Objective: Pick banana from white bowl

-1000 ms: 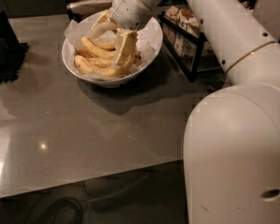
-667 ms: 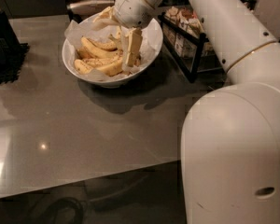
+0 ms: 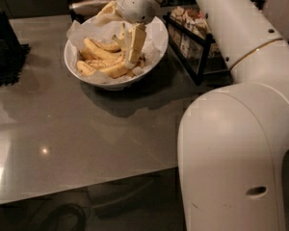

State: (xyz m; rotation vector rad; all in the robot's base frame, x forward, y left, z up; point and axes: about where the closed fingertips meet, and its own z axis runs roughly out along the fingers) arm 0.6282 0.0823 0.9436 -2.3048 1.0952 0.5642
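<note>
The white bowl (image 3: 74, 64) stands on the grey table, lined with crinkled white paper and holding several yellow bananas (image 3: 98, 49). My gripper (image 3: 130, 60) comes down from the white arm above and reaches over the right half of the bowl. Its tip is above the bananas. The parts of the bananas behind the gripper are hidden.
A black wire rack of packets (image 3: 195, 44) stands just right of the bowl. A dark object (image 3: 5, 47) sits at the table's left edge. My large white arm (image 3: 231, 143) fills the right foreground. The table's front edge (image 3: 86, 189) runs across the lower part of the view.
My gripper has shifted slightly to the right over the bowl and stays above the bananas. The bowl and bananas have not visibly moved.
</note>
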